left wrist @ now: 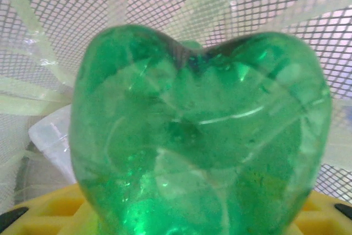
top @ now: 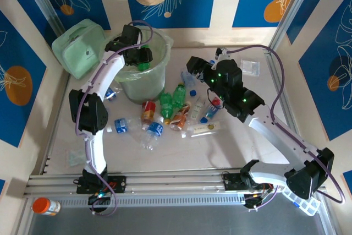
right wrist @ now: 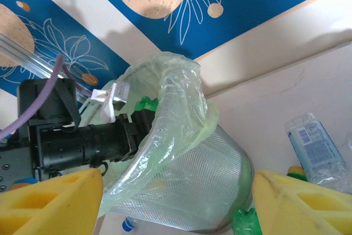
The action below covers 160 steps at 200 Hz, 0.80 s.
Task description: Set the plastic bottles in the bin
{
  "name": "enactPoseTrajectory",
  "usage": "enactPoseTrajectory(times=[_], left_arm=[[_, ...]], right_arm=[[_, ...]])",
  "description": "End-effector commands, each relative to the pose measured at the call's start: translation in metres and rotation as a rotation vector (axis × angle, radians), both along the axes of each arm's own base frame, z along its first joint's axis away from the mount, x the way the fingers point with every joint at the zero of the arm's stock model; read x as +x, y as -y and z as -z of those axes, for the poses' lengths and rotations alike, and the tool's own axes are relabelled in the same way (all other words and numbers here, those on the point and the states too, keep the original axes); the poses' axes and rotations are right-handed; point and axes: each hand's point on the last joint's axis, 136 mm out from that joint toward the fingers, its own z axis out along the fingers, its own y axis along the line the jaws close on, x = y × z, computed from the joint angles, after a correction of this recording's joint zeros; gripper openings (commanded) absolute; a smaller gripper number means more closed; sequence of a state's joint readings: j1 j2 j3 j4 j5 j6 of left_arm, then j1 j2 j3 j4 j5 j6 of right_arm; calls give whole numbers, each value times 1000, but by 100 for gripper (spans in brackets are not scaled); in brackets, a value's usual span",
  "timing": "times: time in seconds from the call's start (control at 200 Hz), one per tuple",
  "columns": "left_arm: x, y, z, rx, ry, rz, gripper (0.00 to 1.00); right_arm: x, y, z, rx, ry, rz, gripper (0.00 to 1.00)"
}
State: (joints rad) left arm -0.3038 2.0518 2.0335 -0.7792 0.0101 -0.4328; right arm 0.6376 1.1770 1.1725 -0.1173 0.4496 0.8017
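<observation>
1 green translucent plastic bottle [top: 144, 65] hangs inside the mouth of the tall round pale-green mesh bin [top: 133, 87], pinched by the left gripper [top: 137, 56]. A thin clear liner [right wrist: 181, 97] drapes over the bin's rim; what lies at its bottom cannot be told. The right gripper [top: 193, 65] hovers just right of the bin, fingers spread and empty. About 10 loose bottles [top: 165, 103] lie on the table [top: 231, 152], near and right of the bin. A closed pale-green boxy container [top: 82, 48] sits far left.
</observation>
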Motion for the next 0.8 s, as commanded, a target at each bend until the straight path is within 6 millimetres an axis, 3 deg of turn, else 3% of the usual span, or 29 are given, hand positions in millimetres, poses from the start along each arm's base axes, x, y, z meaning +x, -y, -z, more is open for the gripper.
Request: enactPoseTrajectory(times=[0.0, 0.18, 0.35, 0.51, 0.795], left_arm=[[2, -13, 12, 34, -31, -47, 39], [1, -14, 37, 54, -88, -47, 58], [0, -12, 40, 42, -95, -46, 74], [-1, -9, 21, 25, -59, -21, 84], [-18, 0, -39, -45, 30, 48, 84]], right_arm=[[-8, 5, -25, 49, 51, 8, 73], [-11, 3, -28, 50, 53, -5, 73], [-15, 7, -35, 58, 74, -3, 73], [-17, 10, -38, 55, 89, 6, 73], [-17, 6, -38, 44, 97, -12, 74]])
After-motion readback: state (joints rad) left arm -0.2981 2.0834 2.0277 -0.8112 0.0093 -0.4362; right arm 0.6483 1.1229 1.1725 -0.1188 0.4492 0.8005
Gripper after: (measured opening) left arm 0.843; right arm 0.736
